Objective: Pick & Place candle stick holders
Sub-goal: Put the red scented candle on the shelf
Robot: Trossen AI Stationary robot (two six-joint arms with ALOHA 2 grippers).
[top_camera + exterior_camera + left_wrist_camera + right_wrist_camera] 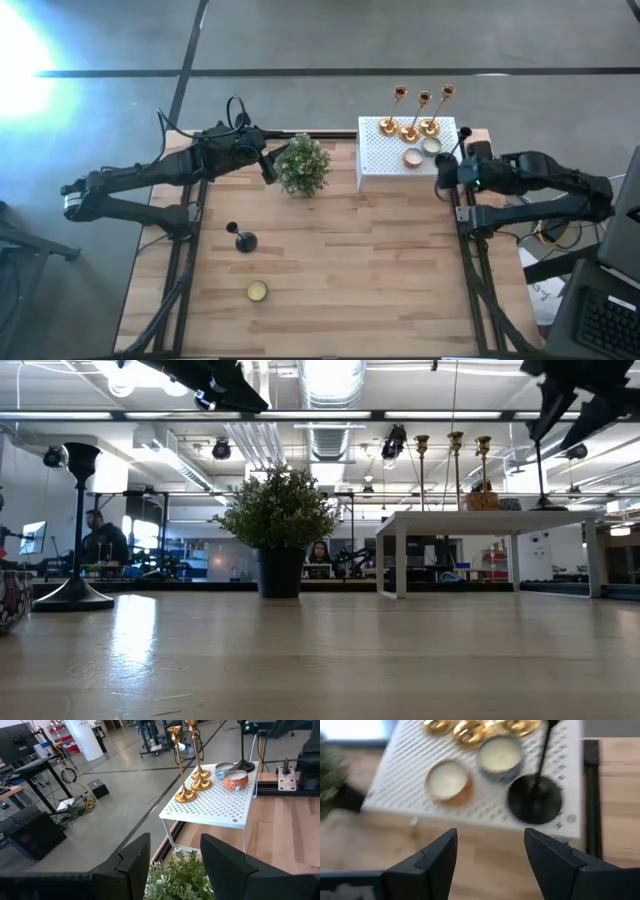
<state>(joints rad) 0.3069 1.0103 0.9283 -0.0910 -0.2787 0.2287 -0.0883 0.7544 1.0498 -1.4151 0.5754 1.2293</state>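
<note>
The three gold holders (422, 112) stand upright in a row at the far edge of the white box (375, 165). One black holder (536, 795) stands on the box's near right corner, beside two candle cups (472, 767). The second black holder (242, 238) stands alone on the table (350, 270), well apart from both arms, with a small tin (257, 291) nearer the front edge.

The right gripper (490, 860) hovers just short of the box, fingers spread and empty, the black holder on the box directly ahead of them and slightly to one side. It appears clear of the stem, neither touching nor enclosing it.

The left gripper (172, 865) hangs above the plant (302, 164), fingers spread and empty, with the gold holders well ahead of it.

Judgement: the step in hand concerns the remaining black holder on the table, which lies nearer the left arm. To do it well, the fingers should close on the slim stem low down, near the base, so it does not swing. The lift should be straight up. The path to the box must clear the plant. Placement needs a free spot away from the cups, since a tall stem tips readily.
</note>
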